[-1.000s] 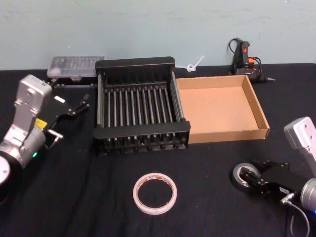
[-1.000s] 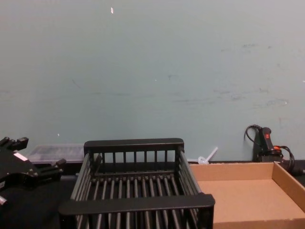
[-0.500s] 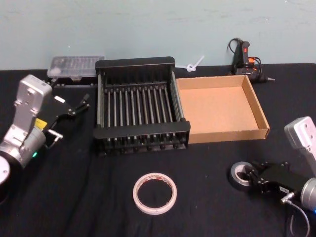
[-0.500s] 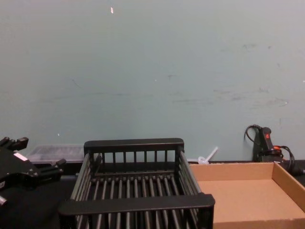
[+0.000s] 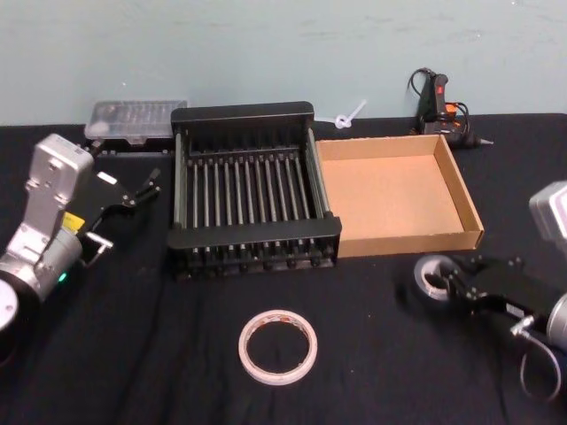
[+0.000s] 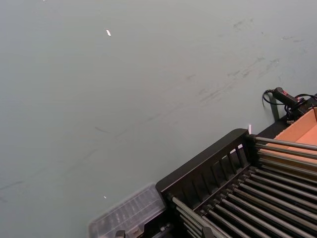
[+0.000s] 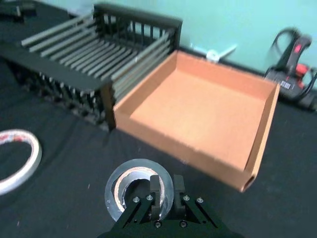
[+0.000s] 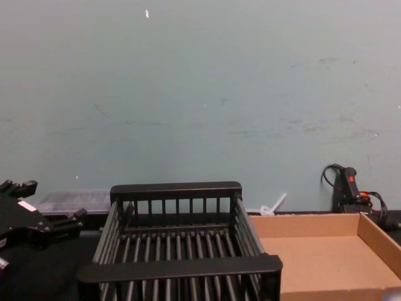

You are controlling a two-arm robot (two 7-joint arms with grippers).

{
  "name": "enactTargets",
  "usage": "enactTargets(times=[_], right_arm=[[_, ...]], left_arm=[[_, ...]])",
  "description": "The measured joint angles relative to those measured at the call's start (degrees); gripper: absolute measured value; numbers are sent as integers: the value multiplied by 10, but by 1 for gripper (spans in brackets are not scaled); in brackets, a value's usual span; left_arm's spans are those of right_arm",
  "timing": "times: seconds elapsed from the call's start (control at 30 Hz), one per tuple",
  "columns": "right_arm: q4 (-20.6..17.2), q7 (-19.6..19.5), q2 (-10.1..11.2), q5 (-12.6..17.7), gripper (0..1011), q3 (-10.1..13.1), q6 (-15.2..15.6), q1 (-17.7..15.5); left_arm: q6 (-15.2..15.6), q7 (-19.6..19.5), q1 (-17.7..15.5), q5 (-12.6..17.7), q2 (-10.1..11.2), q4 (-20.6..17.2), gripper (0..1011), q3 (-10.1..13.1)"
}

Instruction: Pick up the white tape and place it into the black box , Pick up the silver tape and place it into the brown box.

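Gripping the small thick grey-silver tape roll (image 7: 139,188) by its wall with the right gripper (image 7: 166,194), just before the shallow brown cardboard box (image 7: 270,121). Resting flat near the black slatted plastic crate (image 5: 252,243), the thin white tape ring (image 5: 277,345). Parked beside that crate, the left gripper (image 5: 133,189), fingers apart.

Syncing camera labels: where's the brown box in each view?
Head: brown box, right of centre.
Left wrist: orange corner at the edge.
Right wrist: centre.
Chest: lower right.
Shared landmark: black box touching its side.
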Motion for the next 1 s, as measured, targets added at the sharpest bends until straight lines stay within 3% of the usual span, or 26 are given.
enactTargets(times=[0.43, 1.0], right_arm=[[20, 3, -24, -6, 164, 3, -34, 53], [119, -8, -81, -35, 164, -30, -27, 174]], left_arm=[[0, 0, 0, 0, 0, 0, 1001, 0], [0, 0, 0, 0, 0, 0, 1001, 0]])
